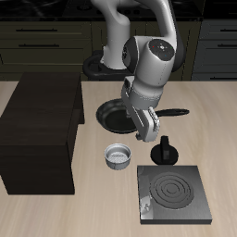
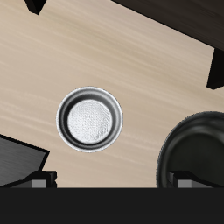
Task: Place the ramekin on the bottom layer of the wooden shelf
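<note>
One wooden shelf [image 1: 42, 134] stands along the table's side edge, and the ramekin [image 1: 118, 156] sits just beside it on bare wood. We hold the gripper [image 1: 142, 132] spread and empty above; an off-centre descent risks tipping the ramekin or bumping the frying pan [image 1: 116, 115] behind.

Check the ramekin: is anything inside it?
Nothing: the wrist view shows the ramekin with a bare grey floor. Its underside against the table is hidden.

The arm [image 1: 139, 42] is glossy white with rounded, bulbous links and dark grey bands at the joints; its wrist ends in a boxy pale grey hand [image 1: 141, 128] with darker fingers
</note>
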Tool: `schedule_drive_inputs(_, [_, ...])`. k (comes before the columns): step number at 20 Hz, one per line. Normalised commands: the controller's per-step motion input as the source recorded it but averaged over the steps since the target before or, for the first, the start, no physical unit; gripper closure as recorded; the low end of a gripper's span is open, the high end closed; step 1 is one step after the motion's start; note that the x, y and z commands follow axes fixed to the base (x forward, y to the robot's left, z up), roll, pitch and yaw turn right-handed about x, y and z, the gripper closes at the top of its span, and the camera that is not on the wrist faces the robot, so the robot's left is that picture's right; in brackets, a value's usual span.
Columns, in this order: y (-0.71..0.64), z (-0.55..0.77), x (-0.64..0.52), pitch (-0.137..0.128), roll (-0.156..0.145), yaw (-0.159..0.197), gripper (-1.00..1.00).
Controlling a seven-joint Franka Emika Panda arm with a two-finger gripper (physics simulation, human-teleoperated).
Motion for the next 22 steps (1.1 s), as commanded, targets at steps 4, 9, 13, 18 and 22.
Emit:
schedule_drive_inputs(4, [-0.02,-0.22,-0.10,0.012,-0.015,-0.005,-1.00])
schedule_drive_inputs(9, [0.01,-0.10,-0.16,-0.025,-0.001,-0.003,-1.00])
schedule_drive_inputs(13, [0.04,-0.11,-0.40,-0.065,-0.023,0.006,-1.00])
schedule_drive_inputs(18, [-0.06,-0.08,-0.03,0.006,0.003,-0.014,-1.00])
schedule_drive_inputs(22, [-0.05,-0.10,0.02,0.022,-0.011,-0.015,-1.00])
